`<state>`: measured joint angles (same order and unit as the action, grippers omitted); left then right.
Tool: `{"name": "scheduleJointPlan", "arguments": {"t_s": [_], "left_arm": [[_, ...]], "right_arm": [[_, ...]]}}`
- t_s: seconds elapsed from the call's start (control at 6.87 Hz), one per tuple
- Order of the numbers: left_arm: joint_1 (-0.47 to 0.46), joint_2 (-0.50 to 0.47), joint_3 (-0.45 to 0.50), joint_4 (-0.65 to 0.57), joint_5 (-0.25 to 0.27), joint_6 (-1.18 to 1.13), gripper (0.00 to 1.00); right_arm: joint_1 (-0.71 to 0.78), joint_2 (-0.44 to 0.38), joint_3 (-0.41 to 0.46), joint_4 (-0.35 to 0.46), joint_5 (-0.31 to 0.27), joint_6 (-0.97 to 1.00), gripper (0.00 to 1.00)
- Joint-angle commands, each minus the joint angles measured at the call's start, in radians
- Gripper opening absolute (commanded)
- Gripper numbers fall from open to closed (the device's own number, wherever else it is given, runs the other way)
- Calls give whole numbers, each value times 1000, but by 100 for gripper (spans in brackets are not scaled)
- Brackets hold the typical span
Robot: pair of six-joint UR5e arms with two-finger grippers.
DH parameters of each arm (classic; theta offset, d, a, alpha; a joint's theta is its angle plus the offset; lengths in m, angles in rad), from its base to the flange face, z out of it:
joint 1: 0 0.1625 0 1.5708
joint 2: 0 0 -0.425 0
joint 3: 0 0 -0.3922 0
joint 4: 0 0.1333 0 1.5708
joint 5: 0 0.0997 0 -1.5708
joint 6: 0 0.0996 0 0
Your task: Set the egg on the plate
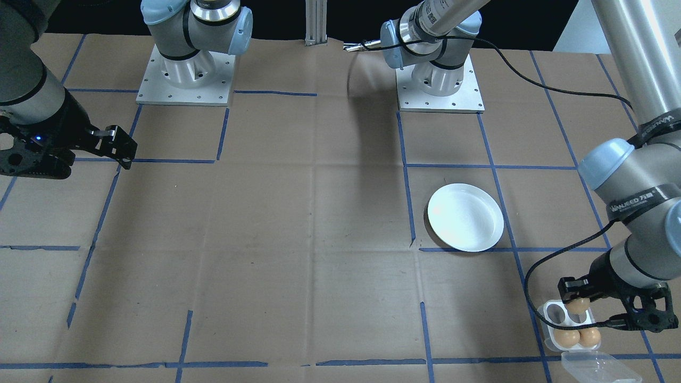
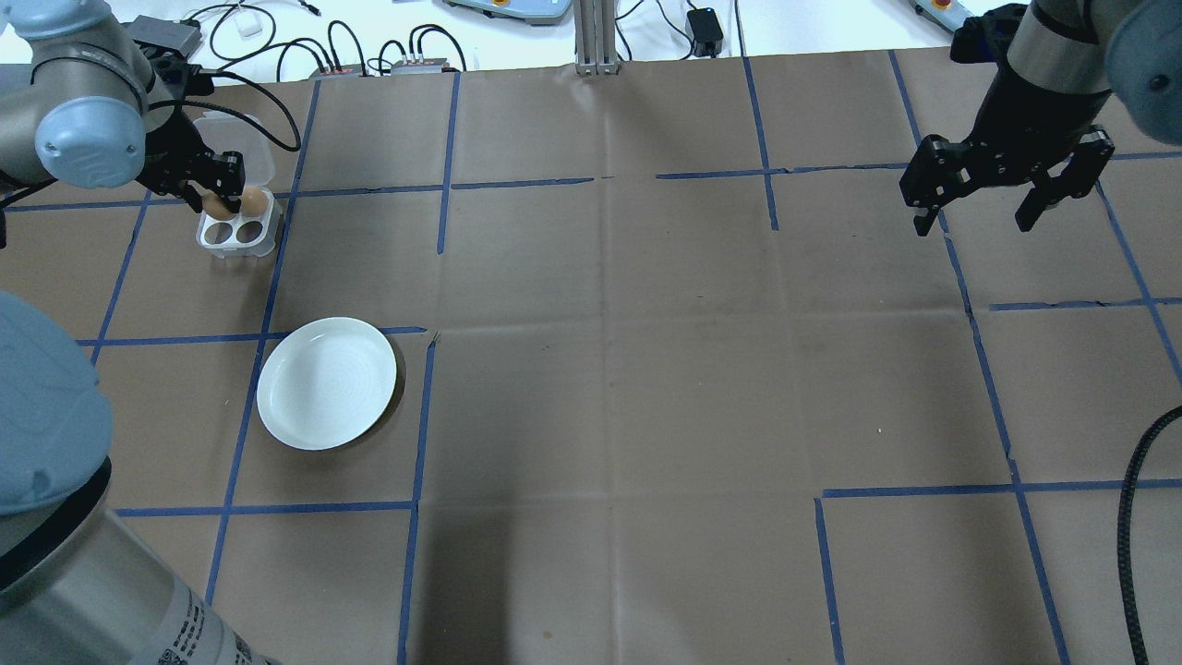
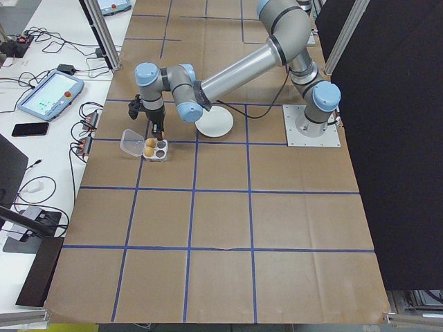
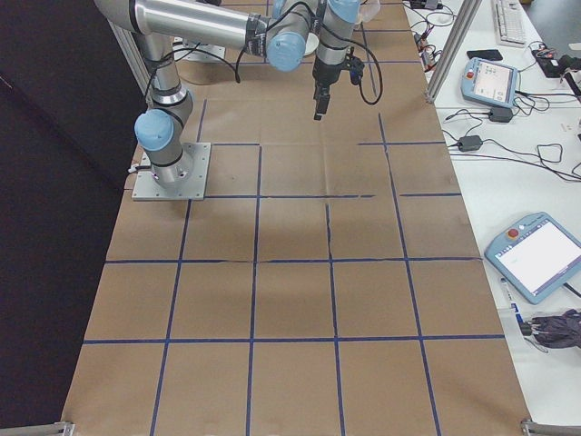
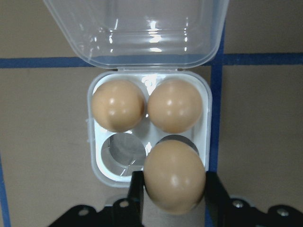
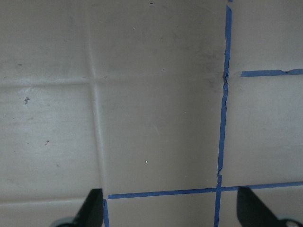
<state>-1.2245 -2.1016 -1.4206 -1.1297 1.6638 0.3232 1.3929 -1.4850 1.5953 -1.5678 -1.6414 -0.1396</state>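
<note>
The left gripper [image 5: 174, 189] held a brown egg [image 5: 174, 176] just above the clear egg box [image 5: 149, 127], the white plate [image 2: 327, 382] lay near on open bench [image 2: 646, 369] toward the robot's base, and the right gripper [image 2: 986, 212] hung wide and empty, well apart.

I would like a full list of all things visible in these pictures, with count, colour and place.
eggs: three, light brown; two sit in the egg box's cups next to the lid, one is lifted between the left gripper's fingers.
egg box: one, clear plastic, lid open, on the table's far left corner.
plate: one, white, nothing on it, nearer the robot than the egg box.
table: one, brown paper with blue tape lines.
left gripper: one, black, shut on an egg above the box.
right gripper: one, black, open, holding nothing, above the table's right side.
</note>
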Motion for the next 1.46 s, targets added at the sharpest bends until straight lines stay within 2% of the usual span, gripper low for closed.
{"name": "scheduleJointPlan", "arguments": {"t_s": [0.0,0.29,0.58,1.02,1.31], "left_arm": [[-16,119,-74,-51,-6,-99,0],[-87,222,-206,-50,-13,-208,0],[-188,271,-302,-50,-33,-326,0],[-182,250,-457,-30,-29,-325,0],[-182,221,-475,-10,-23,-329,1]], "right_arm": [[0,0,0,0,0,0,100],[0,0,0,-1,0,0,100],[0,0,0,0,0,0,100],[0,0,0,0,0,0,100],[0,0,0,0,0,0,100]]}}
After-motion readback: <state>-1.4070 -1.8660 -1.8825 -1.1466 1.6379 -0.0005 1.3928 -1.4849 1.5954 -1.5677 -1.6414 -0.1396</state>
